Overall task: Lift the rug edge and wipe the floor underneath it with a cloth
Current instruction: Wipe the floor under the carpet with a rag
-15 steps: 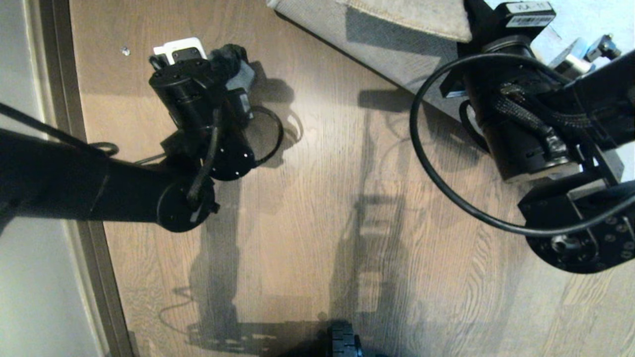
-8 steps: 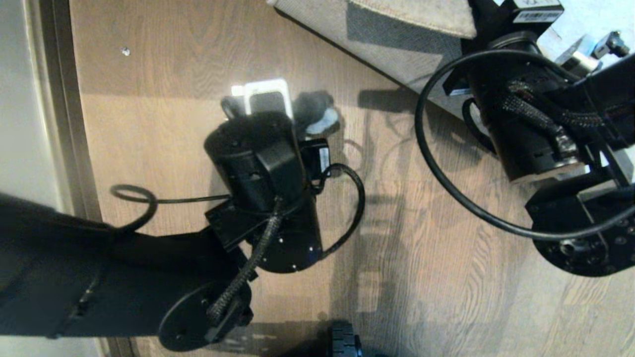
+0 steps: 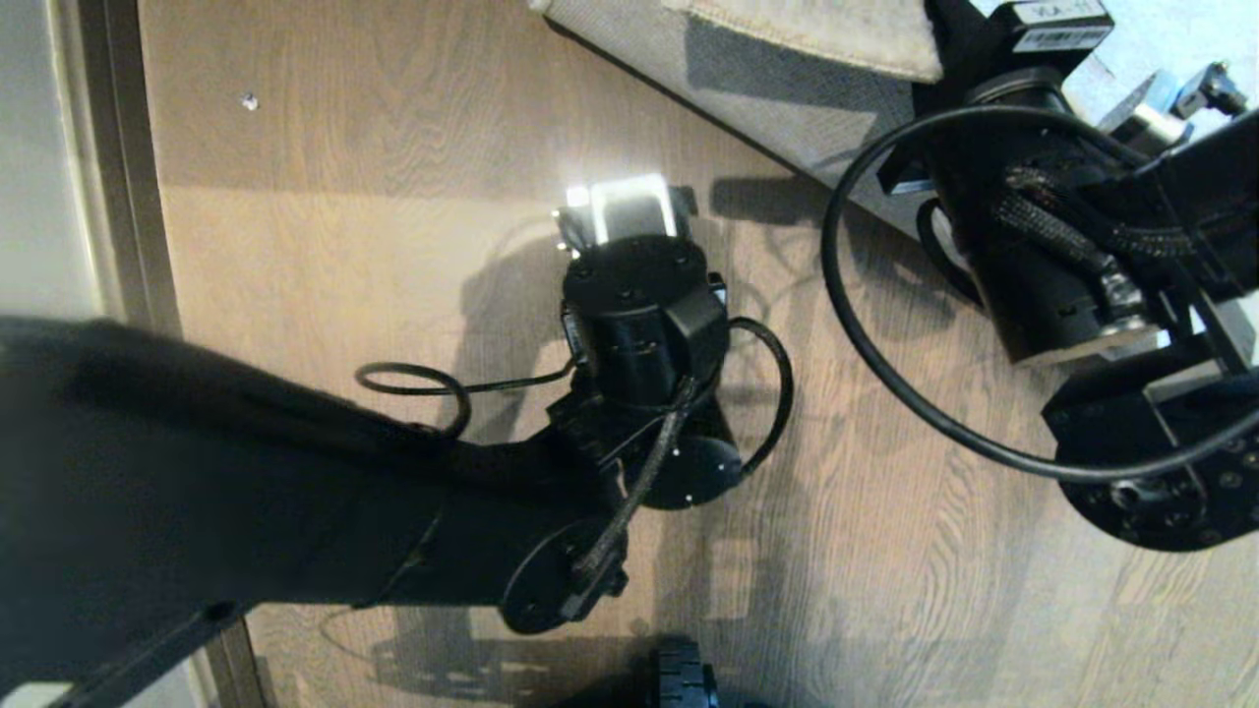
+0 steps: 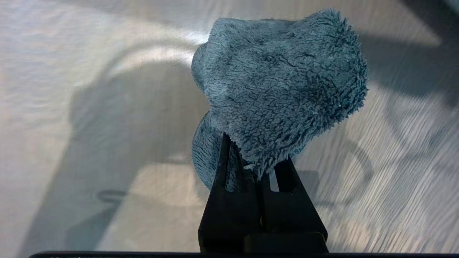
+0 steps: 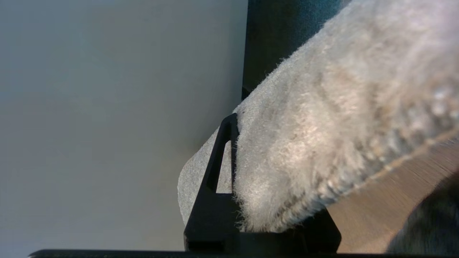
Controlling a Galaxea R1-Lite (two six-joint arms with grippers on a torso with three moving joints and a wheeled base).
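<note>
The cloth (image 4: 279,93) is a small fuzzy wad, blue-grey in the left wrist view, with a shaggy pile and a paler fold tucked underneath. It bunches up beyond the left gripper (image 4: 256,168), whose two black fingers are pinched narrowly together on its lower hem. Beneath it lies the floor (image 3: 393,147) — warm brown planks with clear grain, crossed by the arms' shadows.

The rug edge (image 3: 787,93) runs diagonally across the far part of the floor in the head view: pale grey-beige weave with a cream strip of underside (image 3: 816,34) turned up above it. In the right wrist view the rug edge (image 5: 322,143) shows as a thick, soft, pale pile with a stitched hem, raised off the floor and clamped in the right gripper (image 5: 251,200); one black finger (image 5: 218,168) stands against its near face, the other is hidden behind the pile.

The left arm (image 3: 295,492) reaches from the near left out over the bare floor, its wrist (image 3: 639,315) pointing down just short of the rug edge. The right arm (image 3: 1062,246) sits at the rug edge itself — bent, cables looping around it, its forearm angled up toward the lifted fold.
</note>
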